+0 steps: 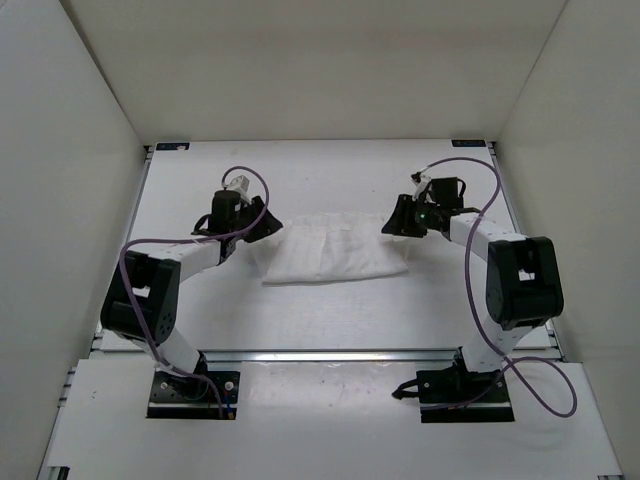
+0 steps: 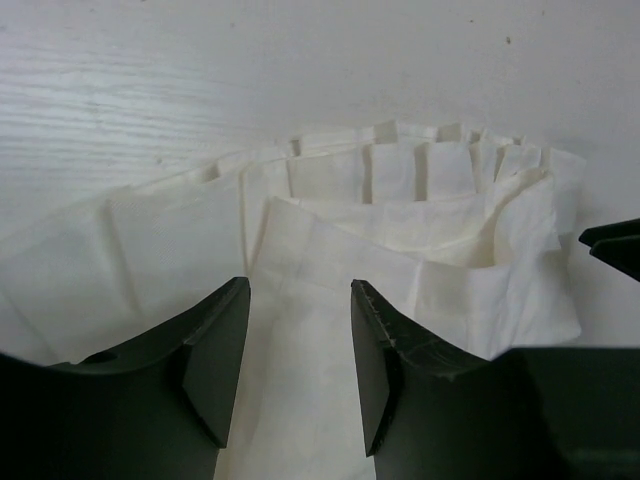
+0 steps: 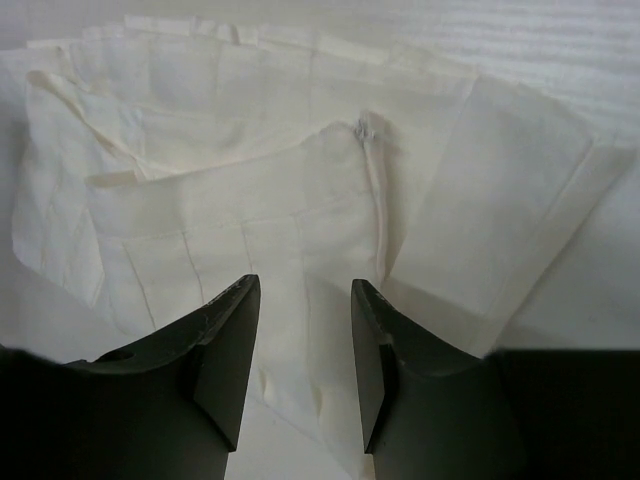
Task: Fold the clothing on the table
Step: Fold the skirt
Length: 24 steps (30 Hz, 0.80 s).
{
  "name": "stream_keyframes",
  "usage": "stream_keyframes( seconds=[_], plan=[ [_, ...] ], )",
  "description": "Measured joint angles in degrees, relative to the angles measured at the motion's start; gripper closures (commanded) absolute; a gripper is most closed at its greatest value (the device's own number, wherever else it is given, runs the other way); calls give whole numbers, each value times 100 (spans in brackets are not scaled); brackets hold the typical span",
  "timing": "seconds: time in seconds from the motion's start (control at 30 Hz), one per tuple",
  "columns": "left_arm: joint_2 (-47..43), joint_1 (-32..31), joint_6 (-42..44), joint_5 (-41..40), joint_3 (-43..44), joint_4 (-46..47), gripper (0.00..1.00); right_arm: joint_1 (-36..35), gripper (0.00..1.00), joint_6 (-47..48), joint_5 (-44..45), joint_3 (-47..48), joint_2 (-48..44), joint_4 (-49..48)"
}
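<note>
White, thin, creased clothing [image 1: 330, 250], folded in overlapping layers into a rough rectangle. Lying flat near the middle of the matte white table [image 1: 330, 180], long side parallel to the near edge.

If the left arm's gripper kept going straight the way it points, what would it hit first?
Probably the clothing. The left gripper points straight at it, jaws apart, with fabric showing between them; its height above the cloth is unclear.

The white table [image 1: 330, 320] bears the creased white clothing [image 1: 330, 255] lying near its middle.
</note>
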State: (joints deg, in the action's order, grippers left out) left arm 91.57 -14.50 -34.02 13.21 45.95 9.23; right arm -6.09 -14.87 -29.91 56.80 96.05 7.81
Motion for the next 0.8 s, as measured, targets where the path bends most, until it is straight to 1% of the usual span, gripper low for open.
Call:
stream_keyframes(
  seconds=[0.13,0.33,0.47,0.57,0.63,0.7,0.77,0.8],
  plan=[
    [409,-179,63,-61,267,199,44,-2,62,72,-15,409,463,-125],
    [940,-339,227,-208,588,31,45,-9,61,168,-109,649,892,-127],
    [1106,-387,299,-234,706,-26,45,-20,61,210,-155,782,1121,-85],
    [1121,-435,365,-275,717,-68,43,-35,64,258,-188,979,1342,-55],
    [1134,-466,411,-273,743,-87,45,-59,68,282,-192,1097,1467,-42],
    [1150,-479,431,-251,782,-120,60,-83,85,308,-208,1174,1550,-13],
    [1211,-490,455,-210,863,-151,93,-105,100,308,-238,1191,1576,-13],
    [1241,-492,444,-192,898,-153,99,-105,100,313,-262,1191,1576,-9]
  ],
)
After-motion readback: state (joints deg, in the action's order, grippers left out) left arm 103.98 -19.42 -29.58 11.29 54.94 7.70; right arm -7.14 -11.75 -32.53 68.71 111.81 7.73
